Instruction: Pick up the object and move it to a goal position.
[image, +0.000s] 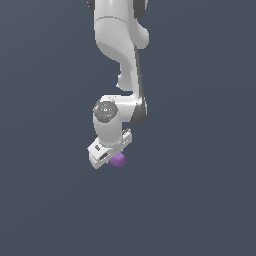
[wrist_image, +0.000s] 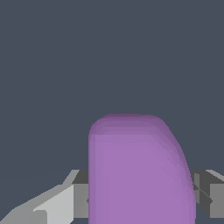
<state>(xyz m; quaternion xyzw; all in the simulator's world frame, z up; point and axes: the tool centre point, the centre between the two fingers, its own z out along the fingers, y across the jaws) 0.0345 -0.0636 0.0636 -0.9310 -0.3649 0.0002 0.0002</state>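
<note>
The object (image: 119, 160) is a small matte purple lump that pokes out just under the white hand of the arm in the exterior view. The wrist view shows the object (wrist_image: 138, 170) large and close, rounded on one side and flat-topped, filling the whole gap between the two grey fingers (wrist_image: 80, 195). My gripper (image: 114, 156) is shut on it, with a finger pressed against each side. From the exterior view the fingertips are mostly hidden behind the hand and the lump.
The ground is a plain dark blue-grey surface (image: 200, 200) with nothing else on it. The arm's white links (image: 120, 45) rise above the gripper toward the exterior view's top.
</note>
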